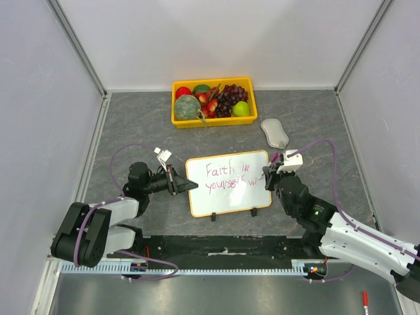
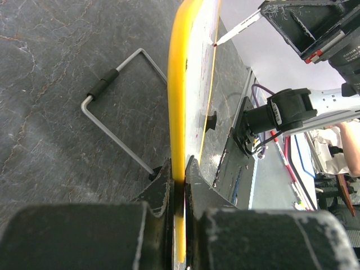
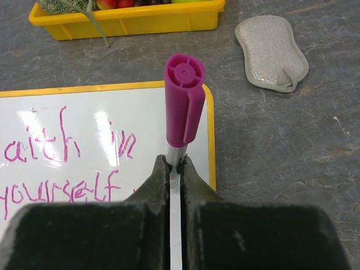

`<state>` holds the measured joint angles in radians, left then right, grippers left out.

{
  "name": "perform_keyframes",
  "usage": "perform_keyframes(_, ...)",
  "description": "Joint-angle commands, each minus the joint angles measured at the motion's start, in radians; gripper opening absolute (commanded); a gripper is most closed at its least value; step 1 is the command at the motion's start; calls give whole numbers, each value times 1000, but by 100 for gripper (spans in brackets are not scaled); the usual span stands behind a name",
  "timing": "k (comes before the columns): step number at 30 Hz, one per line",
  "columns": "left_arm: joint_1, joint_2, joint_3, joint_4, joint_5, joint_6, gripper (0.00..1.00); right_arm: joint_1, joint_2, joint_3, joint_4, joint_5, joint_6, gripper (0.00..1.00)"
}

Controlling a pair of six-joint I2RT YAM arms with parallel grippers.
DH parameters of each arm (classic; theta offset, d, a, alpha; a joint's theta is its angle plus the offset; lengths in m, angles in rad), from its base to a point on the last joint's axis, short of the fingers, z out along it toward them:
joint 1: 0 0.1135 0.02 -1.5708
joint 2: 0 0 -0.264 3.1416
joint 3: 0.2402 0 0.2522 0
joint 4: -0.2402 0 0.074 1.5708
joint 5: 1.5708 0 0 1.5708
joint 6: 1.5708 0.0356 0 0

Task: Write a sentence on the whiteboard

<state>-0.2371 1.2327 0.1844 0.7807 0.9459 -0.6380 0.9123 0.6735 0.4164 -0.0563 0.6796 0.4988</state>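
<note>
The whiteboard (image 1: 223, 200) stands tilted on its wire stand (image 2: 112, 79) in the middle of the table. The pink sentence (image 1: 226, 177) reads "Faith in yourself" with the start of another word. My left gripper (image 1: 176, 182) is shut on the board's yellow left rim (image 2: 179, 101), which runs between the jaws (image 2: 179, 169). My right gripper (image 1: 270, 174) is shut on a white marker with a magenta cap (image 3: 183, 107) at the board's right end. The marker tip (image 2: 218, 40) meets the board face. The writing (image 3: 67, 146) and board (image 3: 140, 112) show in the right wrist view.
A yellow fruit tray (image 1: 213, 121) stands at the back, also in the right wrist view (image 3: 129, 22). A grey sponge (image 1: 274, 132) lies to its right, also in the right wrist view (image 3: 271, 53). A red marker (image 1: 365, 300) lies on the near ledge.
</note>
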Motion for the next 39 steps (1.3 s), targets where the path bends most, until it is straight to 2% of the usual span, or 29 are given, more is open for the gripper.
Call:
perform_keyframes(1,2,11,6,-4,-78,87,2,-3,6,-14,47,11,18,0)
perform_keyframes(19,2,13,7,-4,-76,87,2,-4,-26,-68,-31,-35,70,0)
perform_keyframes(39,2,13,6,-4,-78,87,2,-4,-5,9,24,51,37,0)
